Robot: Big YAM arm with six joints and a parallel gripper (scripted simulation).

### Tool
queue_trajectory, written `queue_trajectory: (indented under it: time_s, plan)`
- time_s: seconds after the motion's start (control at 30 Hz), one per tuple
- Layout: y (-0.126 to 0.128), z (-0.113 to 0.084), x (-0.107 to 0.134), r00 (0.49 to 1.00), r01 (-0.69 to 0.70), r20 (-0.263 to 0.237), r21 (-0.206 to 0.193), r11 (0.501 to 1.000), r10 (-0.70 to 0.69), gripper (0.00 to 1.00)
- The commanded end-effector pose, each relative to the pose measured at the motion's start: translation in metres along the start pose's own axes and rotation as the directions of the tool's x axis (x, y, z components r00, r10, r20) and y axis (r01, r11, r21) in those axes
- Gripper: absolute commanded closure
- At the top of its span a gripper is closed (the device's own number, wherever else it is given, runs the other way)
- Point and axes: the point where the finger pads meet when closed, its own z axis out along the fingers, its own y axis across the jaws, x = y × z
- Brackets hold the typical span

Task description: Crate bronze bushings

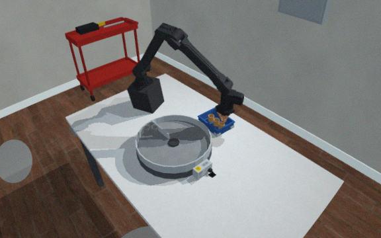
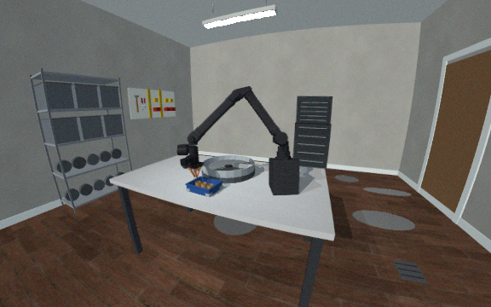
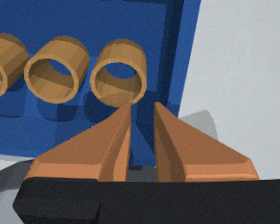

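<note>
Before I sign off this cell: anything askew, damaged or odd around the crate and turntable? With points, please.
Nothing stands out. The blue crate (image 1: 204,119) (image 2: 203,192) (image 3: 91,15) sits level, the bronze bushings (image 1: 216,122) (image 2: 204,185) (image 3: 118,72) inside look intact, and the gripper (image 1: 223,116) (image 2: 194,176) (image 3: 142,111) above it holds nothing. The turning table (image 1: 164,164) (image 2: 228,175) looks level too; at this size, small damage can't be ruled out.
</note>
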Motion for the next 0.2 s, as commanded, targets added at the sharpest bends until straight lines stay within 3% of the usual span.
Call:
queue_trajectory:
  time_s: [0.0,0.17]
  plan:
    - [-0.016,-0.046,-0.014,1.000,-0.008,0.028,0.059,0.998,0.006,0.86]
    - [-0.026,-0.071,-0.017,0.999,-0.013,0.038,0.079,0.997,0.010,0.86]
